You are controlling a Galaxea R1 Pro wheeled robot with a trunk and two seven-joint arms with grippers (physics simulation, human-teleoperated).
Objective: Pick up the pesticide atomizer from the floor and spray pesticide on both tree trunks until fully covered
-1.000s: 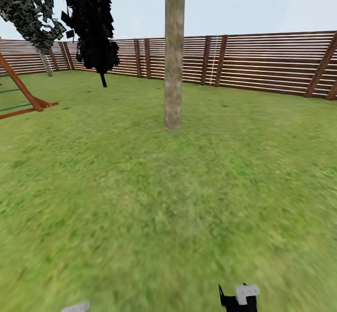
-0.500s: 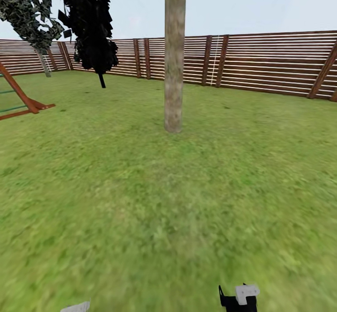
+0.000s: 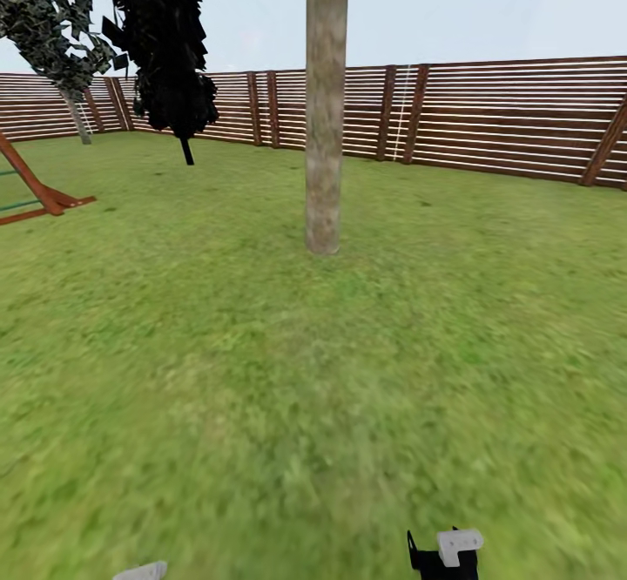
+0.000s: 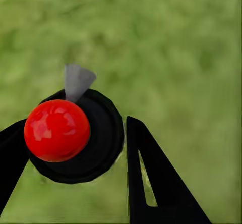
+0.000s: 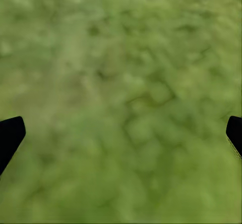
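The pesticide atomizer [image 4: 75, 138], a black round body with a glossy red ball top and a grey nozzle, sits between the black fingers of my left gripper [image 4: 75, 125], which is shut on it above the grass. My right gripper [image 5: 126, 128] is open, fingertips wide apart, with only turf beyond it. In the head view a tree trunk [image 3: 326, 101], thick and mottled grey-tan, rises straight ahead some way off on the lawn. A second tree [image 3: 77, 114] with a flaky green crown stands at the far left by the fence.
A black narrow cypress [image 3: 165, 40] stands left of the near trunk. A red-brown wooden play frame [image 3: 35, 188] is at the left edge. A brown slat fence [image 3: 488, 118] rings the back. Grass [image 3: 348, 371] lies between me and the trunk.
The whole head view has shifted: the near trunk's base sits slightly lower in the picture and the play frame has slid left, so the camera has moved forward. The arms hold their pose.
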